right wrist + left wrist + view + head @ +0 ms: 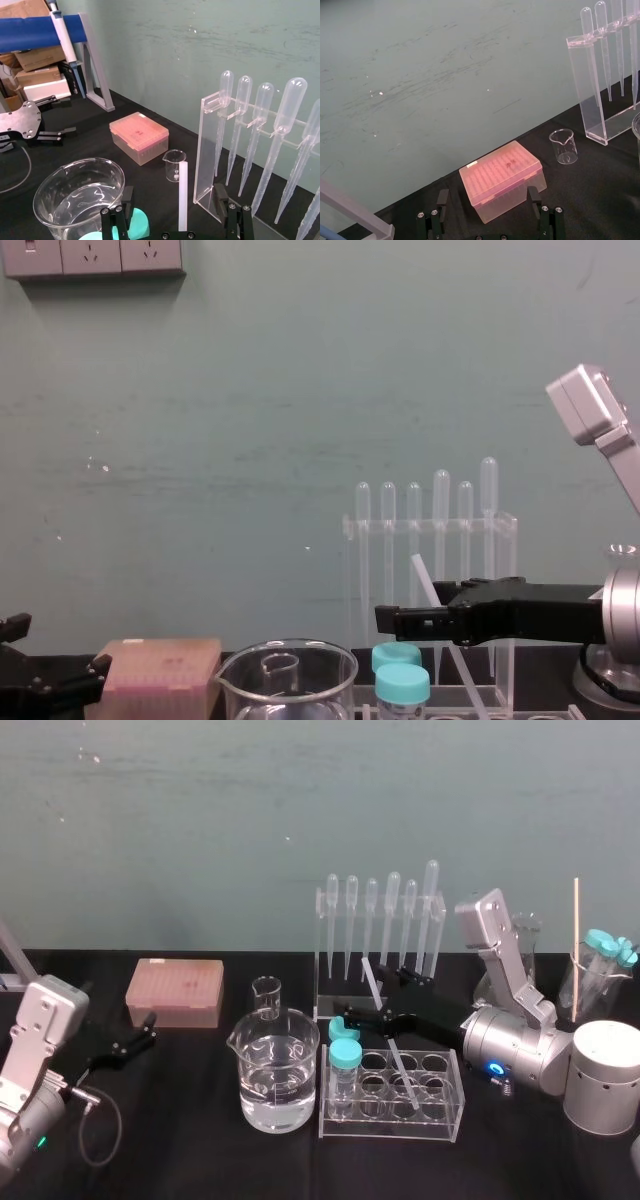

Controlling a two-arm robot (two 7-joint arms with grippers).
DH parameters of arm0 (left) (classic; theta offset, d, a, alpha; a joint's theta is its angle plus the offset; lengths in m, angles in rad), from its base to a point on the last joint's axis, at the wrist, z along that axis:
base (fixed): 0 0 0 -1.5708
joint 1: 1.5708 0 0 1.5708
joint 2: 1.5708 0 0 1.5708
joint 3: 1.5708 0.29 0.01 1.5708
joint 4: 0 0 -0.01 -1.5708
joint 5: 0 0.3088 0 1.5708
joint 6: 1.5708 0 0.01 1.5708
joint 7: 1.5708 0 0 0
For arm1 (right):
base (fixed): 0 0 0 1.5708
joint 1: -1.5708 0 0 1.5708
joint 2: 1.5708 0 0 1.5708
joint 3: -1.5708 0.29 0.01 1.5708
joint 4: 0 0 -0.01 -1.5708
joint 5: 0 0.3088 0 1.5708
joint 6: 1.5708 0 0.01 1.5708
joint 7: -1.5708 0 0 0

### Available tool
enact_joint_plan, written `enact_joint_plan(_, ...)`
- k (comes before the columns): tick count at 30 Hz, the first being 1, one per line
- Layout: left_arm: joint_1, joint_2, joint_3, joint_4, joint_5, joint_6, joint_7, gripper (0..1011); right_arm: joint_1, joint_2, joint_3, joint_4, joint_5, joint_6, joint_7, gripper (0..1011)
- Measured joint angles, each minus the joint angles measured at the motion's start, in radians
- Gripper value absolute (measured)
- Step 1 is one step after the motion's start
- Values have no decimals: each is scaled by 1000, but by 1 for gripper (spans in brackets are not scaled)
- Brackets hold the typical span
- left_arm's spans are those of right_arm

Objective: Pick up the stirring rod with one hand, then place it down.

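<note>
Over one rack [440, 1118], right pincer [171, 192] agape round one stirring rod [182, 182]; left pincer [488, 194] agape by box [175, 992]

Scuffed teal wall [200, 820]; black tabletop [200, 1150]; wall sockets [92, 255].

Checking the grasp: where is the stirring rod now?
Head view, right of centre: the rod leans with its lower end in the tube rack, before the pipette rack, between the open fingers of the right gripper. The left gripper sits far left.

Soft, even light on the green wall [300, 820]; the black table [190, 1120] swallows shadows; small highlights glint on the beaker [275, 1070], lower centre
</note>
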State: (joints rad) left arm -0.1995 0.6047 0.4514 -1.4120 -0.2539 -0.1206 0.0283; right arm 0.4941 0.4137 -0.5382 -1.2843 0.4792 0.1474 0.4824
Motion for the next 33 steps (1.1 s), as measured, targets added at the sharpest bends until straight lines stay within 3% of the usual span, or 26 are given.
enact_joint_plan(7, 0, 0, 0, 0, 0, 0, 0, 1000, 0, 1, 1, -1, 7, 3, 0, 990)
enact_joint_plan(12, 0, 0, 0, 0, 0, 0, 0, 1000, 0, 1, 1, -2, 8, 5, 0, 888)
enact_joint_plan(33, 0, 0, 0, 0, 0, 0, 0, 1000, -1, 2, 3, -3, 14, 8, 0, 222)
